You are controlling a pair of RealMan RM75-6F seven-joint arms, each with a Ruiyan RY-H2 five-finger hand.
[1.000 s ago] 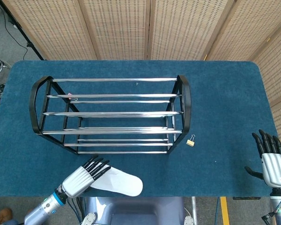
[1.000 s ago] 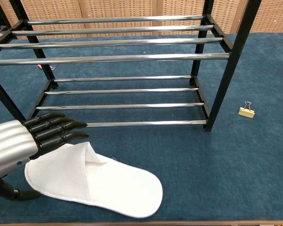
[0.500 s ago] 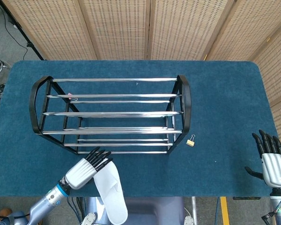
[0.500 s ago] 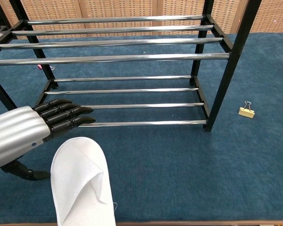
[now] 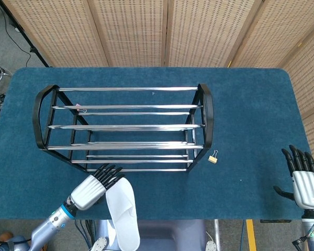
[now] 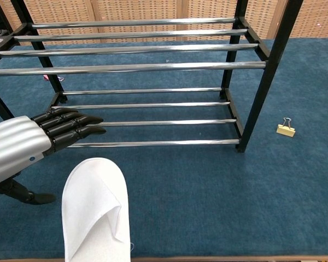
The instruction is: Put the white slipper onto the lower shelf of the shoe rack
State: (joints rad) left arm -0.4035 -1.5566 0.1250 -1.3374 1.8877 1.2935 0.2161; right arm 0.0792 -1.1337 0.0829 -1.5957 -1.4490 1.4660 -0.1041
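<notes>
The white slipper (image 5: pixel 121 212) (image 6: pixel 95 210) lies flat on the blue cloth in front of the rack, its toe toward the rack and its heel over the table's front edge. The black and chrome shoe rack (image 5: pixel 125 128) stands mid-table; the bars of its lower shelf (image 6: pixel 153 123) hold nothing. My left hand (image 5: pixel 94 187) (image 6: pixel 38 142) hovers just left of the slipper's toe, fingers straight and pointing at the lower bars, holding nothing. A small gap separates it from the slipper. My right hand (image 5: pixel 303 180) hovers at the table's front right corner with its fingers apart and nothing in it.
A small binder clip (image 5: pixel 213 157) (image 6: pixel 286 129) lies on the cloth by the rack's right front leg. A tiny pink item (image 5: pixel 81 110) sits under the rack at its back left. Folding screens stand behind the table.
The slipper has swung from lying sideways to pointing its toe at the rack, its heel now over the table edge. My left hand has come off it and moved toward the rack.
</notes>
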